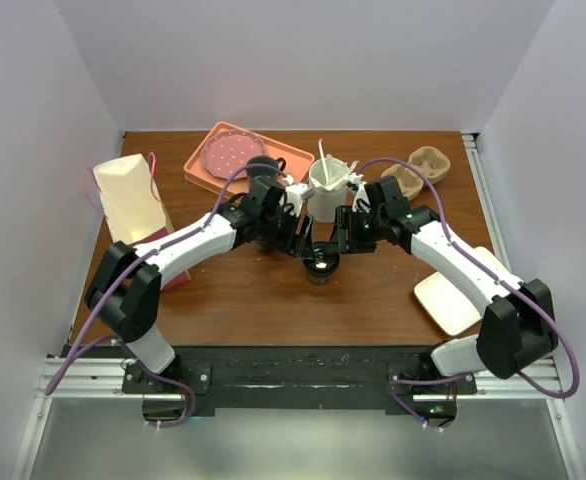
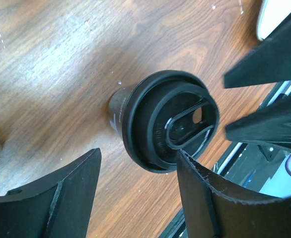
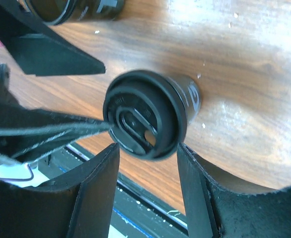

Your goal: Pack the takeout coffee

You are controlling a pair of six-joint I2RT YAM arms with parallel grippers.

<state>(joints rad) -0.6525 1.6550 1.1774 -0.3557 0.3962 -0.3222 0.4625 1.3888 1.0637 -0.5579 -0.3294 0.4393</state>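
Note:
The takeout coffee (image 1: 321, 264), a black paper cup with white lettering and a round black lid, stands upright on the wooden table (image 1: 263, 300) between both grippers. My left gripper (image 1: 301, 243) reaches it from the left, open. In the left wrist view the lid (image 2: 170, 126) lies just past the tips of my left gripper (image 2: 138, 153), and the right fingertip (image 2: 185, 159) meets the lid's rim. My right gripper (image 1: 342, 240) comes from the right, open. In the right wrist view the lid (image 3: 145, 114) sits just beyond my right gripper (image 3: 148, 147), its jaws either side of the near edge.
A pink paper bag (image 1: 133, 200) stands at the left. Behind are an orange tray (image 1: 293, 152) with a pink plate (image 1: 231, 152), a dark mug (image 1: 263, 165), a white cup (image 1: 328, 182) holding stirrers, and cardboard cup carriers (image 1: 419, 168). A white plate (image 1: 453, 292) lies at the right.

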